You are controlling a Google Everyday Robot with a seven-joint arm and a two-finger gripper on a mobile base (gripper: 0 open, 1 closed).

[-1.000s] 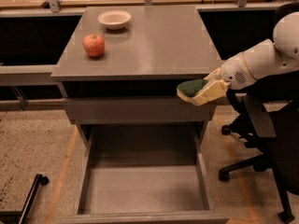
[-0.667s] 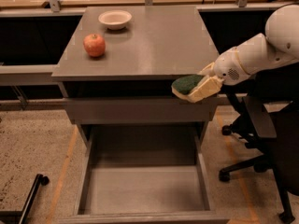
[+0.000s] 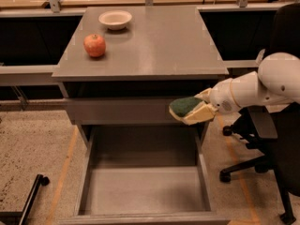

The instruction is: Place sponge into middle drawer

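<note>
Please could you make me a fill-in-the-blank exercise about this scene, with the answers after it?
The end effector, at the right front corner of the cabinet, grips the sponge, its ___ side up. The middle drawer below stands ___, not shut. The apple on the cabinet top is ___ in colour. Missing words: green; open; red.

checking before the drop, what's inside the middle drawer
Nothing visible: the middle drawer shows bare floor. The gripper holds the sponge above a rear corner.

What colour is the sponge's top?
Dark green over pale yellow, camera view; the gripper holds the sponge above the drawer.
</note>
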